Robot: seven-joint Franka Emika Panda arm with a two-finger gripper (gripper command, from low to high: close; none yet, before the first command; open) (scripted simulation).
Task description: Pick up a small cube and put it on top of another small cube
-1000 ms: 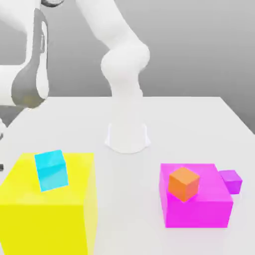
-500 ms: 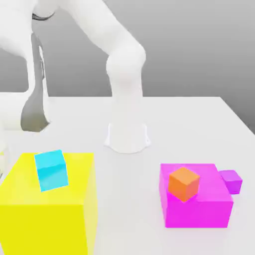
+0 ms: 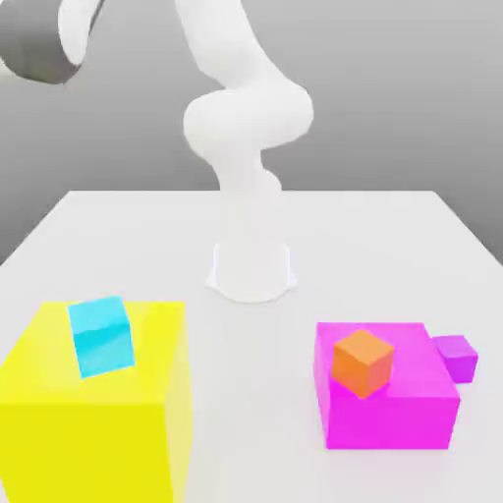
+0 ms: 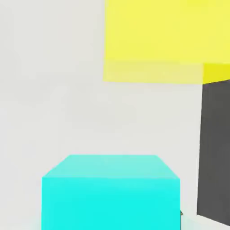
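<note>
I see a small cyan cube (image 3: 101,336) sitting tilted on the big yellow block (image 3: 93,408); I cannot tell my claw's opening.

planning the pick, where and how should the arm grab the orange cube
Grip the orange cube across two opposite vertical faces, coming straight down: it sits on the magenta block, top and sides clear. It is turned relative to the block, so rotate the fingers to match.
</note>
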